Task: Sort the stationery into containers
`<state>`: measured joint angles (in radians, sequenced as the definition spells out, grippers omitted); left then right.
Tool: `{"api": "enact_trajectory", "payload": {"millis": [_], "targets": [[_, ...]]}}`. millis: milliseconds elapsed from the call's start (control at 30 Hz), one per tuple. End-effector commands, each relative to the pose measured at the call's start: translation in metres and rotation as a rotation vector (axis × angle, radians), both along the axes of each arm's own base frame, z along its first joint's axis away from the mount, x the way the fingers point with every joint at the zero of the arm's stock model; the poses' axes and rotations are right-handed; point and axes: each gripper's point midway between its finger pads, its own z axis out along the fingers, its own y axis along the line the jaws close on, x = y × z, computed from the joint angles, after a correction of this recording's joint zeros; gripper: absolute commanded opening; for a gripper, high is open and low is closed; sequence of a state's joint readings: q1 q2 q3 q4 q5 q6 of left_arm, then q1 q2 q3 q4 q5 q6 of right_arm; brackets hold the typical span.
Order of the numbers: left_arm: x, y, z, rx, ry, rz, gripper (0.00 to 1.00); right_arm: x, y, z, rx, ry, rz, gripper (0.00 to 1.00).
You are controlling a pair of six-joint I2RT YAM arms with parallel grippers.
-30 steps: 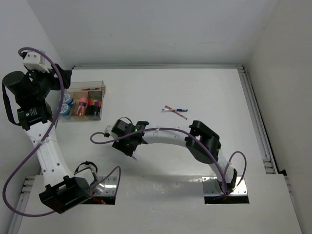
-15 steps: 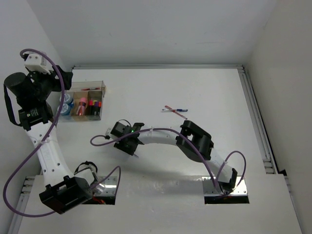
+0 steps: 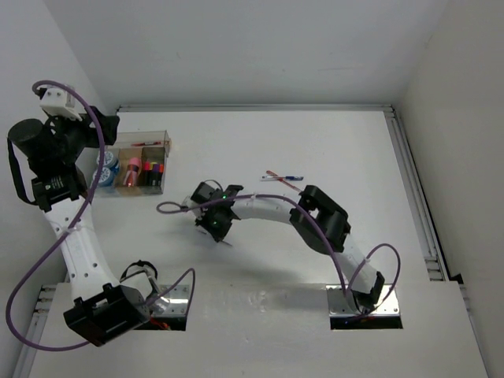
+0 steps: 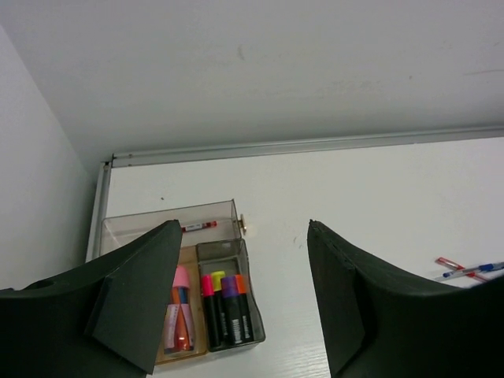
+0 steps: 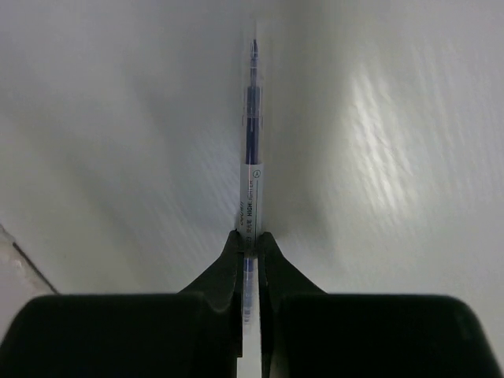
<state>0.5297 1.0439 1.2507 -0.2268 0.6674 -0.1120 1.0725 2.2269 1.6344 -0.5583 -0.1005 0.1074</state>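
At mid-table, your right gripper (image 5: pixel 250 236) clamps a blue-ink pen (image 5: pixel 250 157) between its jaws; your left gripper (image 4: pixel 242 236), jaws apart, faces the organiser box (image 4: pixel 142 227) of highlighters (image 4: pixel 227 311).

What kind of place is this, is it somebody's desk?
Probably a robot test bench, not a home desk: a white table boxed in by plain white walls, with a left arm and a right arm bolted at its near edge.
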Motion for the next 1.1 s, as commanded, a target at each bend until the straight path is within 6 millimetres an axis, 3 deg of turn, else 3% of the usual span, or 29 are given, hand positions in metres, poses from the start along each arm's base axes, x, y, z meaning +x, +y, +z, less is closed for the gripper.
{"api": "enact_trajectory", "payload": {"millis": [0, 67, 100, 167, 233, 300, 333, 400, 433, 500, 533, 567, 600, 667, 733, 933, 1067], "targets": [[-0.005, -0.013, 0.016, -0.011, -0.081, -0.056, 0.71, 0.02, -0.021, 0.068, 0.165, 0.181, -0.153, 0.0], [-0.005, -0.019, 0.015, -0.045, -0.083, -0.089, 0.72, 0.028, -0.031, 0.104, 0.301, 0.332, -0.205, 0.0], [-0.006, -0.022, 0.016, -0.054, -0.085, -0.102, 0.72, 0.033, -0.036, 0.135, 0.379, 0.345, -0.209, 0.0], [-0.008, -0.031, 0.016, -0.078, -0.089, -0.149, 0.71, 0.048, -0.051, 0.174, 0.519, 0.418, -0.235, 0.0], [-0.012, -0.038, 0.013, -0.121, -0.083, -0.182, 0.71, 0.06, -0.074, 0.215, 0.646, 0.397, -0.234, 0.0], [-0.017, -0.052, 0.023, -0.137, -0.117, -0.245, 0.71, 0.064, -0.091, 0.234, 0.711, 0.375, -0.247, 0.0], [-0.018, -0.056, 0.02, -0.155, -0.111, -0.261, 0.71, 0.071, -0.103, 0.259, 0.778, 0.314, -0.239, 0.0], [-0.024, -0.076, 0.022, -0.209, -0.105, -0.344, 0.69, 0.07, -0.116, 0.278, 0.838, 0.282, -0.217, 0.0], [-0.025, -0.082, 0.017, -0.235, -0.092, -0.374, 0.68, 0.072, -0.123, 0.306, 0.909, 0.193, -0.181, 0.0], [-0.036, -0.106, 0.023, -0.293, -0.091, -0.486, 0.66, 0.065, -0.128, 0.318, 0.956, 0.148, -0.149, 0.0], [-0.041, -0.12, 0.024, -0.289, -0.11, -0.551, 0.65, 0.062, -0.131, 0.343, 1.03, 0.076, -0.116, 0.0], [-0.048, -0.129, 0.026, -0.307, -0.115, -0.586, 0.64, 0.06, -0.131, 0.352, 1.068, 0.046, -0.108, 0.0], [-0.054, -0.139, 0.029, -0.363, -0.101, -0.622, 0.63, 0.058, -0.133, 0.346, 1.093, 0.038, -0.118, 0.0], [-0.062, -0.16, 0.028, -0.417, -0.093, -0.69, 0.63, 0.053, -0.135, 0.373, 1.197, -0.034, -0.094, 0.0], [-0.068, -0.179, 0.028, -0.438, -0.049, -0.748, 0.62, 0.054, -0.135, 0.381, 1.246, -0.065, -0.111, 0.0], [-0.084, -0.208, 0.04, -0.366, -0.045, -0.86, 0.63, 0.065, -0.127, 0.405, 1.35, -0.071, -0.163, 0.0], [-0.079, -0.22, 0.03, -0.388, -0.012, -0.898, 0.63, 0.066, -0.104, 0.414, 1.386, -0.047, -0.158, 0.0]]}}
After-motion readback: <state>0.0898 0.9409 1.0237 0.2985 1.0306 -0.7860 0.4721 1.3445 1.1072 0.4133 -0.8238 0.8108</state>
